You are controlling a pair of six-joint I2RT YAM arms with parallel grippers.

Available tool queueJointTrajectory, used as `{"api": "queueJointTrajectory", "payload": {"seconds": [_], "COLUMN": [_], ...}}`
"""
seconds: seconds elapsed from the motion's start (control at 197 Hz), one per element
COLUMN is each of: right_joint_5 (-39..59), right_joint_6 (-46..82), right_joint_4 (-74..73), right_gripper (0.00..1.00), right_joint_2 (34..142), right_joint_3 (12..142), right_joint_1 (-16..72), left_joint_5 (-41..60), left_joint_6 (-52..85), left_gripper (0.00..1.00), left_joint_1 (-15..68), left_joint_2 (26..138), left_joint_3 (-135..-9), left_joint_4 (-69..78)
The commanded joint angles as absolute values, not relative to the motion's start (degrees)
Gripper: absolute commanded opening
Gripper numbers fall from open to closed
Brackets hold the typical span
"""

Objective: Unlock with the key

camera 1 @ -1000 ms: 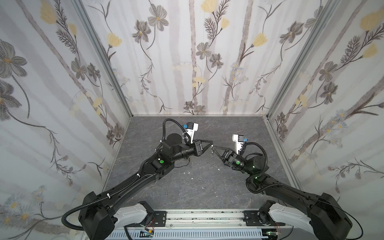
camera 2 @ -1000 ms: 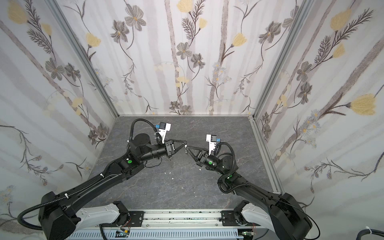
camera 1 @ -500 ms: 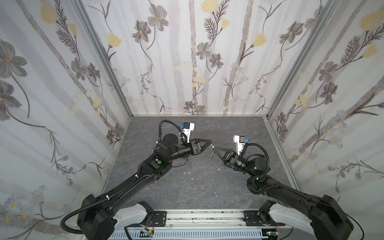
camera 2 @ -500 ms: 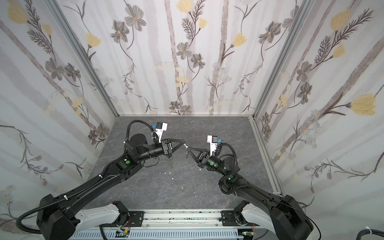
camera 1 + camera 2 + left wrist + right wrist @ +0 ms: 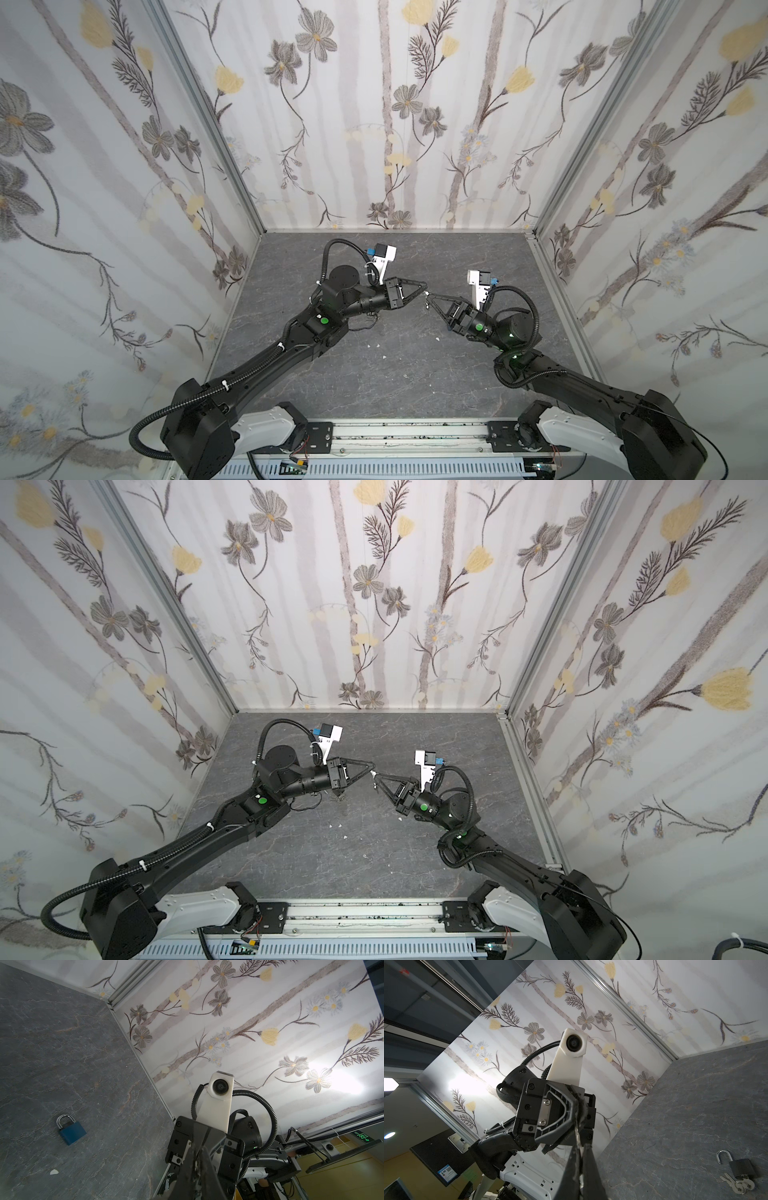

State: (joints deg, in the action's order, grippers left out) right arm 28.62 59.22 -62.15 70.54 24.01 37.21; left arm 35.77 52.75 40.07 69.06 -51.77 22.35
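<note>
My right gripper [image 5: 579, 1147] is raised in mid-air and shut on a small silver key [image 5: 577, 1133]. The key's free end reaches the tips of my left gripper [image 5: 579, 1103]. In both top views the two grippers meet tip to tip, the left gripper [image 5: 423, 286] just beside the right gripper [image 5: 430, 296]. In the left wrist view its fingers [image 5: 204, 1159] stand very close together around something thin, and I cannot tell whether they grip it. A blue padlock [image 5: 71, 1133] with its shackle closed lies flat on the grey floor, away from both grippers.
A dark grey padlock [image 5: 742, 1167] with its shackle swung open lies on the floor beside a bunch of keys [image 5: 738, 1184]. Small white scraps [image 5: 384, 357] dot the floor [image 5: 374, 386]. Flowered walls [image 5: 395, 124] close in three sides.
The left gripper's jaws were shut and have opened slightly at the key. Both arms have hardly moved, and the right gripper has stayed shut on the key.
</note>
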Motion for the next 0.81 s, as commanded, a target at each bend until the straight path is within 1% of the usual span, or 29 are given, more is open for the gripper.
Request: {"api": "queueJointTrajectory", "payload": {"seconds": [0.0, 0.046, 0.107, 0.142, 0.28, 0.392, 0.503, 0.63, 0.808], "right_joint_5": [29.0, 28.8, 28.2, 27.6, 23.9, 20.2, 16.7, 15.5, 12.6], "right_joint_6": [58.8, 58.6, 58.0, 57.6, 53.9, 51.7, 49.1, 48.2, 46.9], "right_joint_4": [-62.3, -61.2, -58.6, -56.6, -45.1, -36.8, -26.6, -19.9, -11.1], "right_gripper": [0.00, 0.00, 0.00, 0.00, 0.00, 0.00, 0.00, 0.00, 0.00], "right_joint_2": [70.1, 69.5, 68.1, 67.0, 60.5, 54.0, 47.0, 40.7, 34.7], "right_joint_3": [23.8, 23.3, 22.3, 21.6, 18.8, 16.5, 15.4, 14.2, 14.2], "right_joint_1": [36.7, 36.2, 35.5, 35.0, 32.9, 31.1, 28.7, 25.4, 22.1], "left_joint_5": [33.4, 31.7, 29.4, 28.3, 24.9, 23.4, 24.0, 23.2, 20.0], "left_joint_6": [52.1, 50.8, 49.2, 48.3, 46.6, 46.5, 46.9, 46.0, 44.8], "left_gripper": [0.46, 0.53, 0.60, 0.61, 0.61, 0.62, 0.61, 0.60, 0.58], "left_joint_1": [40.1, 39.9, 40.0, 39.8, 39.7, 39.7, 40.0, 41.2, 43.7], "left_joint_2": [68.7, 68.7, 68.9, 69.3, 71.9, 75.3, 79.8, 85.3, 94.3], "left_joint_3": [-52.7, -53.6, -54.8, -55.5, -58.0, -59.2, -60.9, -65.0, -73.1], "left_joint_4": [21.4, 17.4, 12.2, 9.5, 0.6, -2.8, -4.7, -9.1, -17.9]}}
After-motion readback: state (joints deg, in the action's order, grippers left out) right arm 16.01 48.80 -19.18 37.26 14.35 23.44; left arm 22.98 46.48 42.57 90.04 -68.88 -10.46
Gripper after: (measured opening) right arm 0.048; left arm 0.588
